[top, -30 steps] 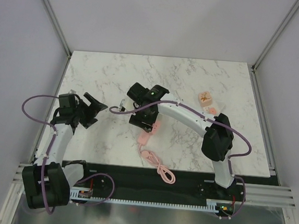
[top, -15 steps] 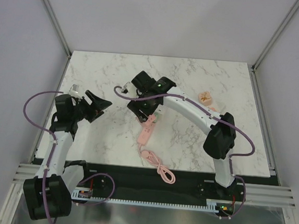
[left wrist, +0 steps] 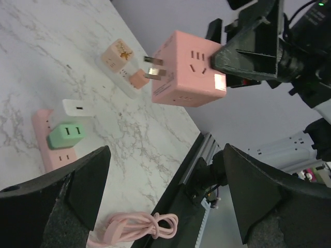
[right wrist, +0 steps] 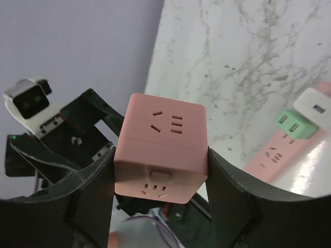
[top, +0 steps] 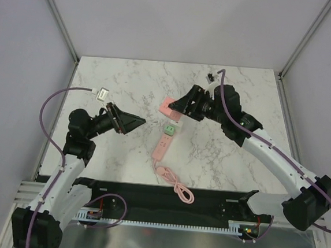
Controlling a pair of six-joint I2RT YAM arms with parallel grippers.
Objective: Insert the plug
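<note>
Right gripper [top: 177, 105] is clamped on the pink cube adapter [top: 165, 106] and holds it above the table [top: 100, 77]. The pink power strip [top: 162, 146] lies below it, nearer the bases. The left gripper [top: 134, 122] faces it from the left, fingers spread and empty.

In the left wrist view, the cube [left wrist: 189, 70] hangs beyond the wide-apart fingers [left wrist: 77, 186], with its prongs [left wrist: 153, 67] pointing away from the right gripper.

In the right wrist view, the cube [right wrist: 161, 152] fills the gap between both fingers [right wrist: 85, 199]. A green plug [right wrist: 291, 126] sits in the strip [right wrist: 274, 152], beyond and to the right.
</note>
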